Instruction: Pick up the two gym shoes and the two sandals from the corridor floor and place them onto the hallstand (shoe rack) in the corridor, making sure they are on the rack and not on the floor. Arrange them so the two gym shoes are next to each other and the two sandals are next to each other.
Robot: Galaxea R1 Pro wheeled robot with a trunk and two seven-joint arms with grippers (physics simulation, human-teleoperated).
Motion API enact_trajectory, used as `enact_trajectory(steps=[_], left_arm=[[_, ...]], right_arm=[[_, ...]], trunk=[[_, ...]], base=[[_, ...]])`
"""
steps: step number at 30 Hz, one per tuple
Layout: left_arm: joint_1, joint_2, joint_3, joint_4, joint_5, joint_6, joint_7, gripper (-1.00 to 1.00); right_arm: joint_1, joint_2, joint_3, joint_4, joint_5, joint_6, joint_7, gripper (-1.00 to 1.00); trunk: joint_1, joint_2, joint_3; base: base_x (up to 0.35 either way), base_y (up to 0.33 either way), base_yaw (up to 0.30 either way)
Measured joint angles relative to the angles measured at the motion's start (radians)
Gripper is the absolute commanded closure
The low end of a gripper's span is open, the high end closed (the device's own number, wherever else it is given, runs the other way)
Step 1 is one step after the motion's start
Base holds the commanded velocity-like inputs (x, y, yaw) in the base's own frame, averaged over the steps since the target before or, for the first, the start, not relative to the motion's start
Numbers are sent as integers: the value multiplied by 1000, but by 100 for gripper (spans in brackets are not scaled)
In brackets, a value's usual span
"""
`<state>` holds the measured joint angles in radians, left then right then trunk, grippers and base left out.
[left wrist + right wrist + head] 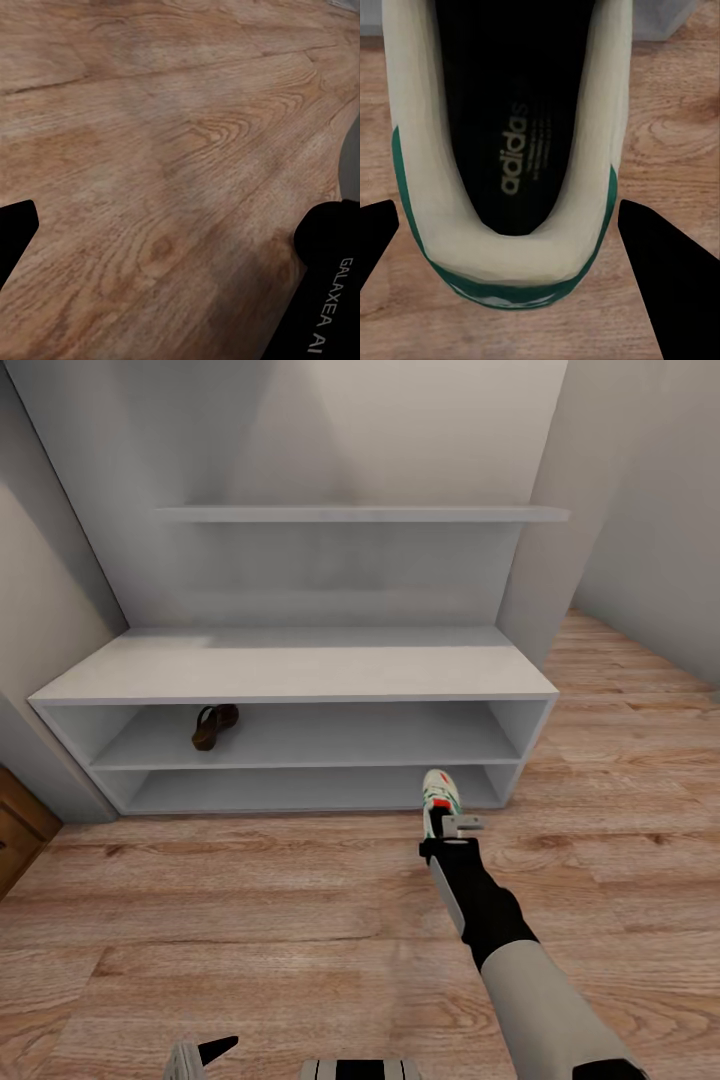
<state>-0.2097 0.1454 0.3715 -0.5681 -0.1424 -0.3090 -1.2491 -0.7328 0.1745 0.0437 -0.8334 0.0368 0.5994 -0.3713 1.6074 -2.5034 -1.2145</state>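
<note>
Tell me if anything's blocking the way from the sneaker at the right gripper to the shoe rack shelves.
Nothing visible does. The gym shoe at the right gripper sits just in front of the hallstand's right end, with only bare floor between. The one sandal lies far left on the upper shelf.

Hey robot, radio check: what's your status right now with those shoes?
Right gripper at gym shoe heel, fingers either side, grip unconfirmed. Left gripper over bare corridor floor. One sandal on hallstand shelf. Nothing blocking.
</note>
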Motion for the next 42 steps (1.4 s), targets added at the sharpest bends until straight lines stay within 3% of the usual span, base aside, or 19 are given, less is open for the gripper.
enact_trajectory(steps=[14, 28, 39, 42], left_arm=[[-1, 1, 0, -1, -2, 0, 0, -100], [0, 1, 0, -3, -2, 3, 0, -100], [-1, 1, 0, -3, -2, 5, 1, -100], [-1, 1, 0, -3, -2, 5, 1, -100]], right_arm=[[-2, 0, 80, -35, 1, 3, 2, 100], [-4, 0, 82, -73, 0, 4, 3, 100], [-4, 0, 82, -74, -2, 3, 6, 100], [-5, 0, 82, -74, -4, 3, 34, 100]], trunk=[[0, 0, 0], [0, 0, 0], [5, -3, -42], [5, -3, -46]], base=[[0, 0, 0], [0, 0, 0], [0, 0, 0], [0, 0, 0]])
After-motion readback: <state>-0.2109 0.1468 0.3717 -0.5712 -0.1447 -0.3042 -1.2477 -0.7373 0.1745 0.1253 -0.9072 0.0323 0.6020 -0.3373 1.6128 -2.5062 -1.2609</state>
